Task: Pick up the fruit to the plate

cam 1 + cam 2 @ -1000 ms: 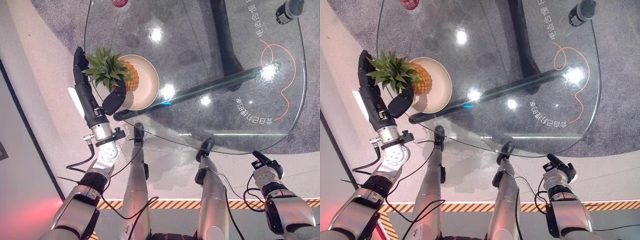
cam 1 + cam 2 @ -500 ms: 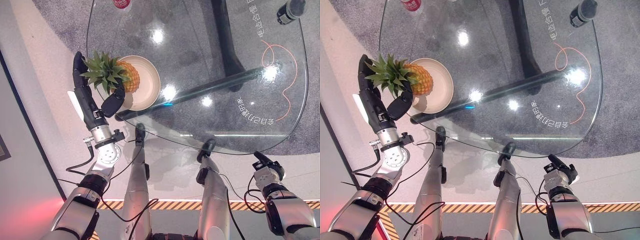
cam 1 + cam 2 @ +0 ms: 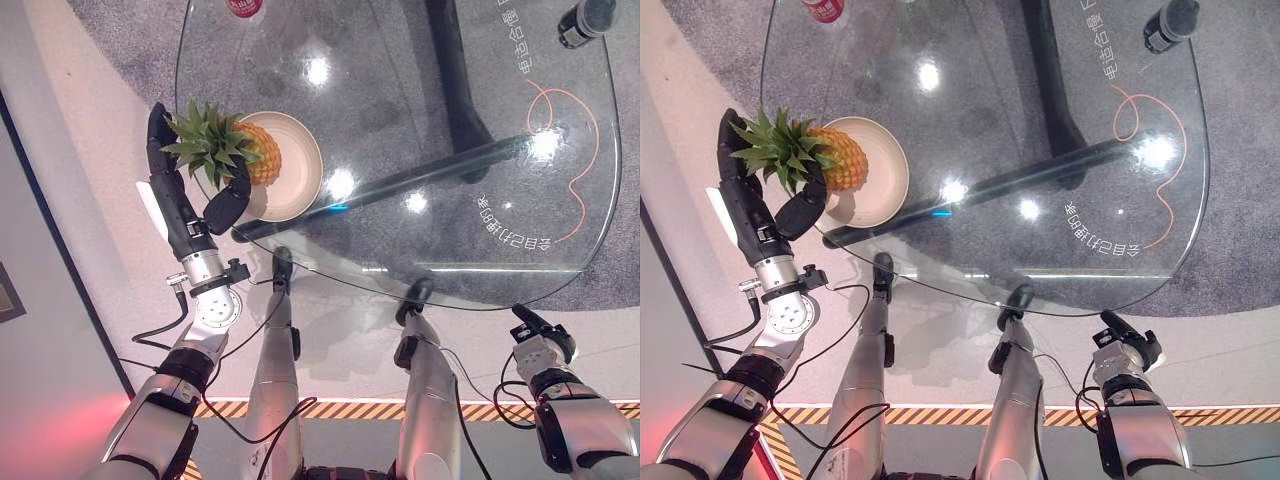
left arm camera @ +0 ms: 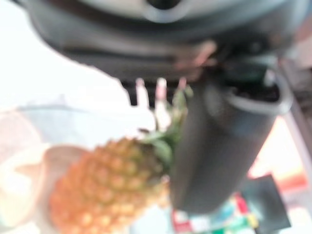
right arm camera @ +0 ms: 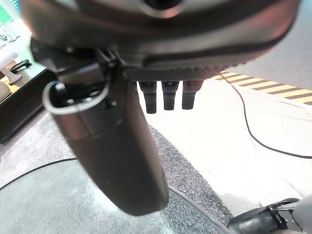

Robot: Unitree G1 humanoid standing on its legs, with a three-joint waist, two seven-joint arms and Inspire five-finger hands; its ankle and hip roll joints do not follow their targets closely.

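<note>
Left wrist view is giving us a blurred pineapple [image 4: 105, 183], so we are reading the grip from the eye views: our left hand [image 3: 180, 205] is open, fingers [image 3: 158, 135] and thumb round the leafy crown. Its body is lying in the plate [image 3: 300, 170] at the glass bench's [image 3: 450, 200] left edge. Our right hand [image 5: 161, 95] is hanging off the bench's near right corner, fingers apart.

The left hand [image 4: 214, 146] fills the upper part, its dark thumb reaching down at about four o'clock, next to the leafy crown of the pineapple [image 4: 105, 187]. The golden fruit body lies toward seven o'clock over a pale plate [image 4: 19, 195].
</note>
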